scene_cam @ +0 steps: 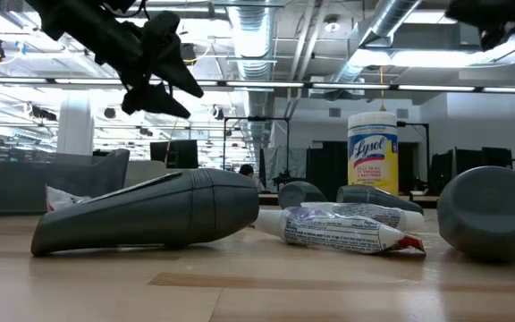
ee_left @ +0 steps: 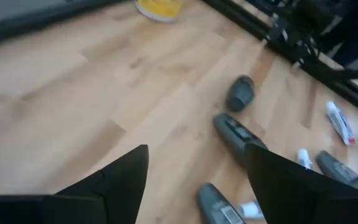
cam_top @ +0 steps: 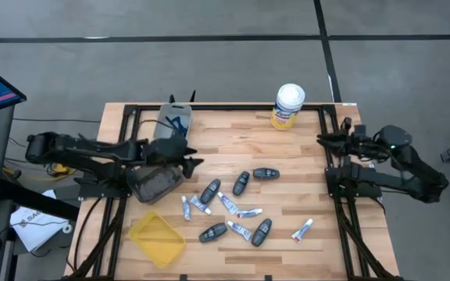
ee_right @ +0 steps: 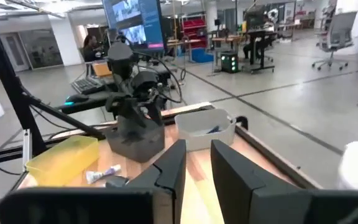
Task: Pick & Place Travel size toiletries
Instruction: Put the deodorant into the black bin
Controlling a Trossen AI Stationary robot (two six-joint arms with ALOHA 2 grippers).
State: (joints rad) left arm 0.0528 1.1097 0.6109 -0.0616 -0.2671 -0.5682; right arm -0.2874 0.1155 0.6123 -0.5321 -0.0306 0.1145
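The toiletries (cam_top: 237, 204) lie scattered at the surface's (cam_top: 233, 144) centre toward 6 o'clock: grey fobs mostly slanting along the 1-to-7 o'clock line, white tubes at mixed angles. The left claw (cam_top: 194, 160) hovers open at 9 o'clock, beside a dark bin (cam_top: 156, 183); its contents cannot be told. A yellow tray (cam_top: 157, 237) sits at 7 o'clock. The right claw (cam_top: 323, 139) waits at 3 o'clock, fingers nearly together, gripping nothing.

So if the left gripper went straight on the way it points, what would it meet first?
Probably a dark grey fob lying between the open left gripper's fingers' line, with a second fob beyond it; depth is unclear.
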